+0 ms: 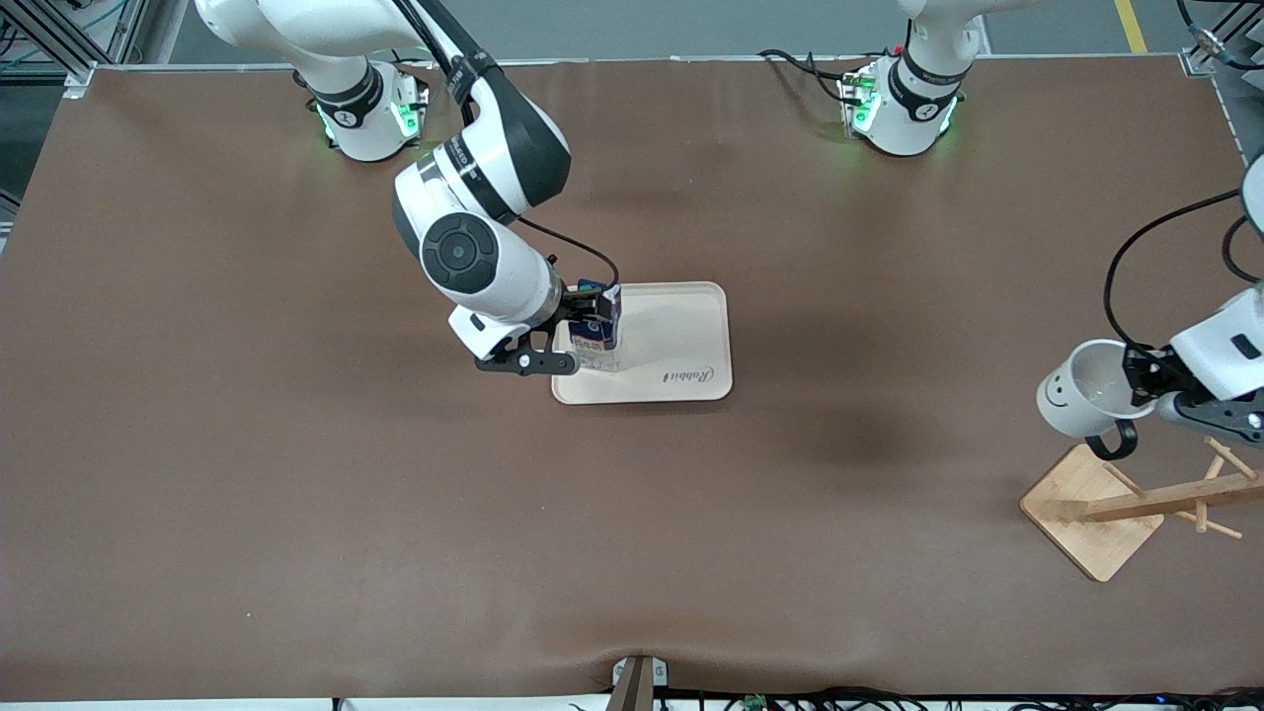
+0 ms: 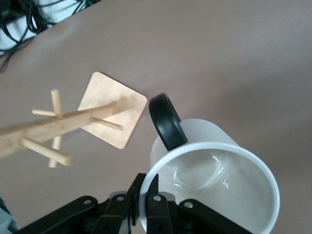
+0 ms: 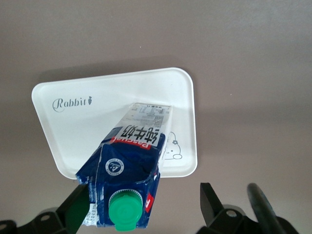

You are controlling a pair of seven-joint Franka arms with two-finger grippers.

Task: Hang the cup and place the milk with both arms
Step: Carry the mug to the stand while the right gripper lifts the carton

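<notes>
A: What's the surface like?

B: A wide brown matte table (image 1: 296, 494), slightly rippled at the edge nearest the front camera. On it sits a cream tray (image 1: 691, 336) with rounded corners and a raised lip, smooth like plastic, with "Rabbit" printed on it.

A: And the milk?

B: The milk (image 1: 599, 331) stands upright on the tray, at the tray's end toward the right arm's base. It is a dark-blue carton with a pale lower part. The right gripper (image 1: 583, 331) is around it, fingers spread wide with a clear gap on one side of the carton.

A: Does the wrist camera add anything?

B: Yes. The right wrist view shows the green ribbed round cap, the creased gable top, and a small rabbit drawing on the tray that the front view hides.

A: The cup?

B: The cup (image 1: 1086, 390), glossy white with a black smiley, hangs in the air beside the square base of a pale wooden rack (image 1: 1096, 513). The left gripper (image 1: 1145, 380) pinches its rim, fingers pressed together on the wall.

A: Anything only its wrist view shows?

B: The cup's shiny empty inside, its thick black loop handle, and the rack's round pegs.
</notes>
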